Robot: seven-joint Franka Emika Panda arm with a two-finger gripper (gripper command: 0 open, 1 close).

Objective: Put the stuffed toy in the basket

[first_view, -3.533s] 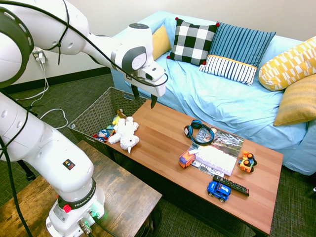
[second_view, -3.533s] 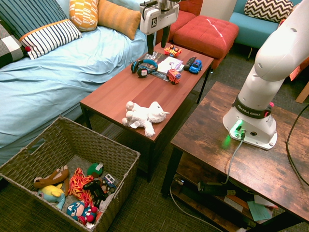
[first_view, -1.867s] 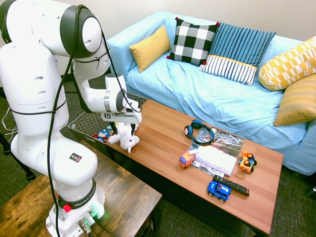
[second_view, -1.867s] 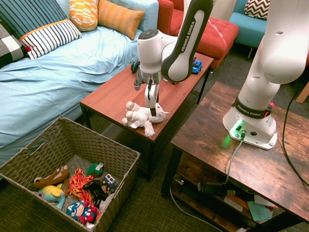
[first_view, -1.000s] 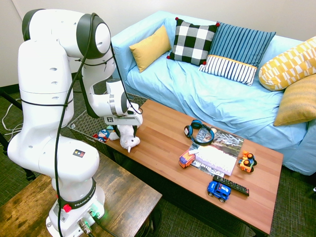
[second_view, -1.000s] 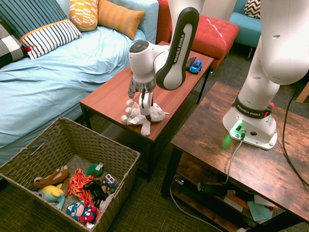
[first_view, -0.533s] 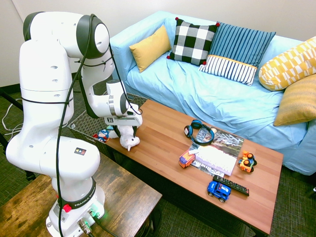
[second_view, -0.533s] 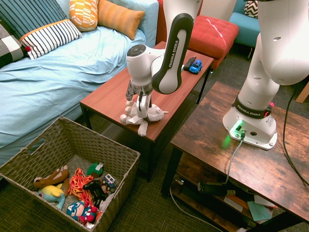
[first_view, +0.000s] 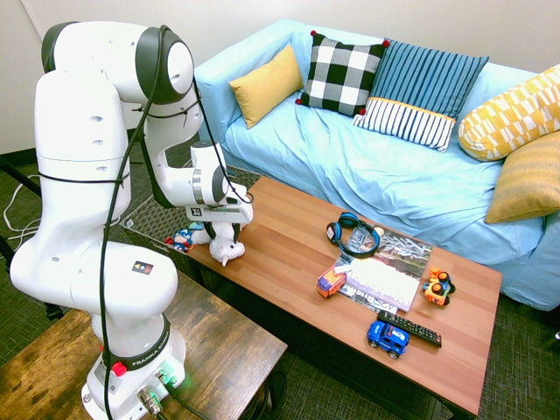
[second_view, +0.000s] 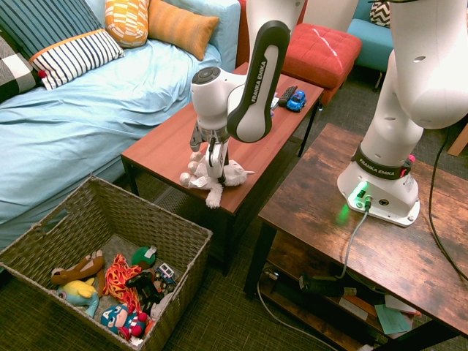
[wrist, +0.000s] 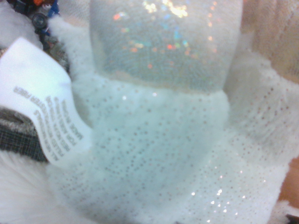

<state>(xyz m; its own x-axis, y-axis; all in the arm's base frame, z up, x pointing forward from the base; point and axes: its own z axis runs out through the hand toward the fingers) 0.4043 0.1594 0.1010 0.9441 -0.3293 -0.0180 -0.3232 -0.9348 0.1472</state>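
Note:
The white stuffed toy (second_view: 232, 174) lies at the corner of the wooden coffee table nearest the basket. One leg hangs over the table edge. My gripper (second_view: 212, 167) points straight down into its middle, fingers pressed into the plush and starting to close on it. In the first exterior view the stuffed toy (first_view: 231, 252) shows just under the gripper (first_view: 224, 238). White sparkly fur and a printed label (wrist: 42, 116) fill the wrist view. The dark woven basket (second_view: 183, 274) stands on the floor just past that table corner. My arm mostly hides the basket (first_view: 142, 223) in the first exterior view.
Several toys (second_view: 110, 285) lie in the basket's bottom. On the coffee table (first_view: 289, 262) are headphones (first_view: 353, 234), a magazine, toy cars (first_view: 388, 337) and a remote (first_view: 411, 327). A blue sofa (first_view: 367, 166) with cushions runs along the table's far side.
The gripper came down from above the table onto the stuffed toy. Over the last second its fingers closed in on the plush, which bunched up and shifted slightly toward the table corner.

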